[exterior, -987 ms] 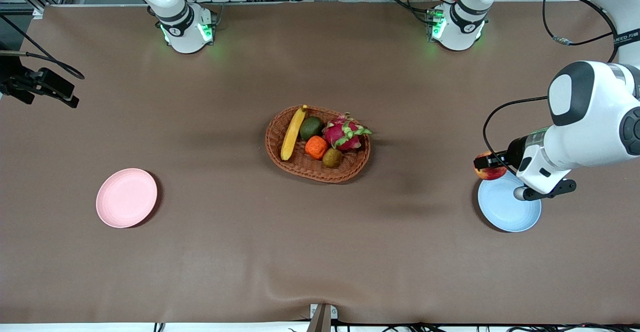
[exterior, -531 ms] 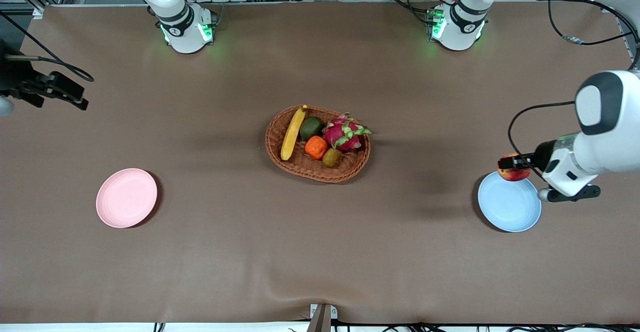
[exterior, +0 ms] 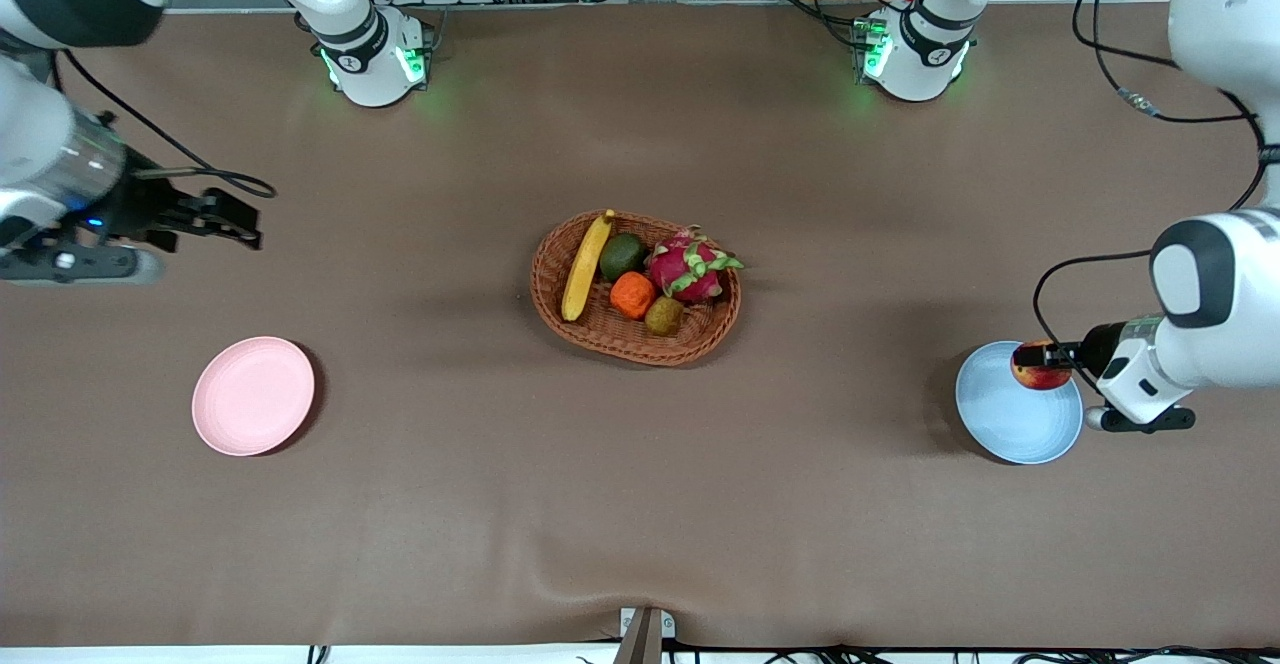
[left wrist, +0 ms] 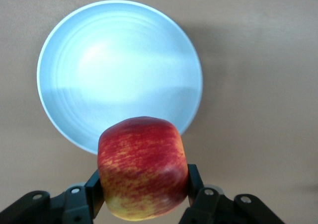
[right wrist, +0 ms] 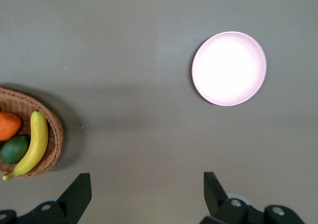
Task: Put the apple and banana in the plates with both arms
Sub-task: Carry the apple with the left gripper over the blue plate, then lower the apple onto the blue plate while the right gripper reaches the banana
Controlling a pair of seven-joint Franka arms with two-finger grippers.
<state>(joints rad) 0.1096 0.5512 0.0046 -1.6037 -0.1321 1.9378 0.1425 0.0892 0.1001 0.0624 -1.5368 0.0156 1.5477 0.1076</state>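
Observation:
The red-and-yellow apple (exterior: 1040,368) hangs just above the light blue plate (exterior: 1008,414), over its rim on the side toward the robots' bases. My left gripper (exterior: 1043,362) is shut on it. In the left wrist view the black fingers (left wrist: 94,194) press both sides of the apple (left wrist: 143,172), with the blue plate (left wrist: 117,70) below. The yellow banana (exterior: 587,266) lies in the woven basket (exterior: 630,349) at mid-table. My right gripper (exterior: 240,221) is open and empty over bare table, between the basket and the right arm's end. The pink plate (exterior: 253,395) holds nothing. The right wrist view shows the banana (right wrist: 31,147) and the pink plate (right wrist: 229,68).
The basket also holds a green avocado (exterior: 622,256), an orange mandarin (exterior: 632,294), a pink dragon fruit (exterior: 688,266) and a brown kiwi (exterior: 664,315). Brown cloth covers the table. Black cables hang by both arms.
The left gripper has carried the apple from beside the blue plate's rim to over the plate. The right arm has swung in from the table's end toward the basket.

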